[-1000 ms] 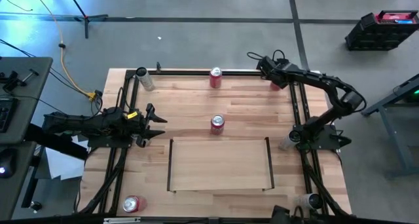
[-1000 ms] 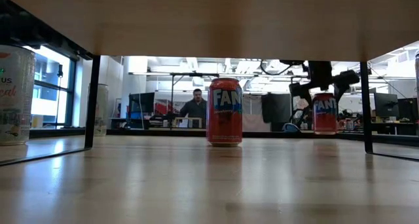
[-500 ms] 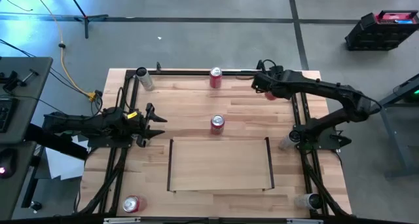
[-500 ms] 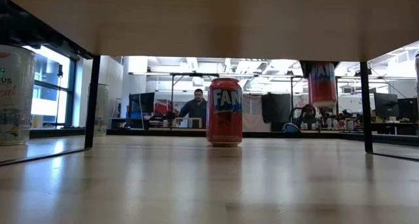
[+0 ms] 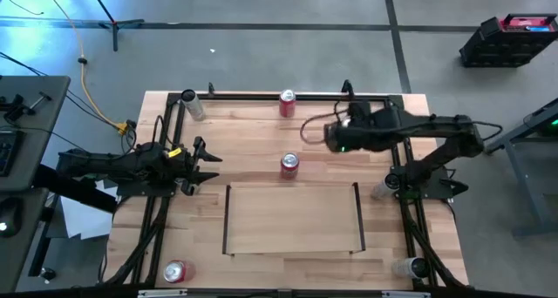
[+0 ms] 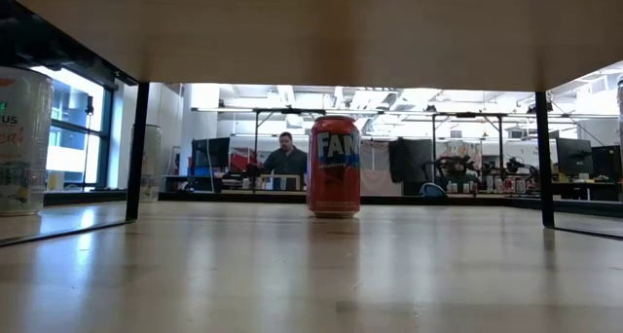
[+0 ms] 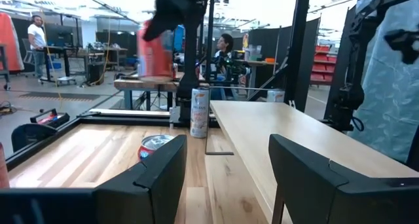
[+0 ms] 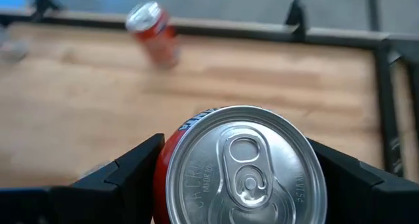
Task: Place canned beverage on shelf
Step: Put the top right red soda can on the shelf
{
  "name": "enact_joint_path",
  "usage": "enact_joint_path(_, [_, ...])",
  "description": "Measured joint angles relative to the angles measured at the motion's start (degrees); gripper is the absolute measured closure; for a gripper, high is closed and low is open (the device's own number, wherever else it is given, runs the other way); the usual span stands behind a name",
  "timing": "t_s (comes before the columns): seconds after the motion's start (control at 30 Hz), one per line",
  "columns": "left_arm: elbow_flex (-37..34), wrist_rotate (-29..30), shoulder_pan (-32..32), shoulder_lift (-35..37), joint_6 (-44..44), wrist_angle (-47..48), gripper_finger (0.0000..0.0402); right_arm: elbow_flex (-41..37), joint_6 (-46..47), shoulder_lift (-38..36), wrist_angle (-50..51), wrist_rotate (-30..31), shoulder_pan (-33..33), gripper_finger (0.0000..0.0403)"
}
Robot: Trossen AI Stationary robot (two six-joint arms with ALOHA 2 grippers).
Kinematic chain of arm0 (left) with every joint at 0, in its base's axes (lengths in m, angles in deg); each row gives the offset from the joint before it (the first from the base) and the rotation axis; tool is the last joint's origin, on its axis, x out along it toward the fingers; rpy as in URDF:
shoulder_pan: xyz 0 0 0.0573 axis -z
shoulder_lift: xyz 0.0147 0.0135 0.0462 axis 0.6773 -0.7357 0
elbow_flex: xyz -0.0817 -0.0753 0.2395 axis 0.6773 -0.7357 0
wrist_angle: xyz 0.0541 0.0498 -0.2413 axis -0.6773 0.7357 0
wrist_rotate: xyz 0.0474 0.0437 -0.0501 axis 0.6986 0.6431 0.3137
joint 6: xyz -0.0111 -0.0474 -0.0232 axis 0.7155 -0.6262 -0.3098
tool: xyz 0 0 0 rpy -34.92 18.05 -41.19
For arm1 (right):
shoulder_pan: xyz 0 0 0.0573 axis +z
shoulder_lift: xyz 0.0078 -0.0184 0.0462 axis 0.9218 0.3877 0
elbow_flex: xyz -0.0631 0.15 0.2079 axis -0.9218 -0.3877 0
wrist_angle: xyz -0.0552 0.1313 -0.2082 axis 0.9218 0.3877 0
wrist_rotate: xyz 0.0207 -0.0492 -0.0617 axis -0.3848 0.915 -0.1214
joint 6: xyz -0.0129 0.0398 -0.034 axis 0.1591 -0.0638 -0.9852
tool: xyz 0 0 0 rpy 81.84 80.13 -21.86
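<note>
Plank-striped wood forms the tabletop point(image 5: 261, 137), framed in black tube. Above its far right part the right gripper point(image 8: 239, 175) is seen clamped on a red canned beverage point(image 8: 239, 165), its two dark fingers pressed against the can's sides; the silver lid and pull tab are shown upright and undented in the right wrist view. In the left wrist view the can is seen lifted clear of the wood. The carry step is judged to be in hand. For the next move the can would need to be brought nearer, over the shelf point(image 5: 292, 220), a flat pale panel with dark rails on its short sides, then lowered upright and released. A second red can point(image 5: 289, 164) stands just beyond the shelf and should be avoided. The left gripper point(image 5: 207, 165) is held open and empty at the left side.
</note>
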Motion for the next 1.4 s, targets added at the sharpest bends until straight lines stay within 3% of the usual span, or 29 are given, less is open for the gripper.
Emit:
enact_joint_path(0.3, [0.00,0.00,0.00,0.02,-0.28,0.08,0.0193,16.17,5.23,13.91,2.68,-6.13,11.24,0.0112])
enact_joint_path(0.47, [0.02,-0.02,0.00,0.02,-1.57,1.52,0.0193,24.72,9.42,20.20,2.50,-6.11,16.66,0.0112])
enact_joint_path(0.8, [0.02,-0.07,0.00,0.01,-3.55,2.68,0.0193,26.79,17.23,25.91,2.60,-5.90,22.02,0.0112])
enact_joint_path(1.4, [0.02,-0.11,0.00,0.00,-8.22,3.21,0.0193,25.35,-8.42,24.16,2.52,-0.54,22.97,0.0112])
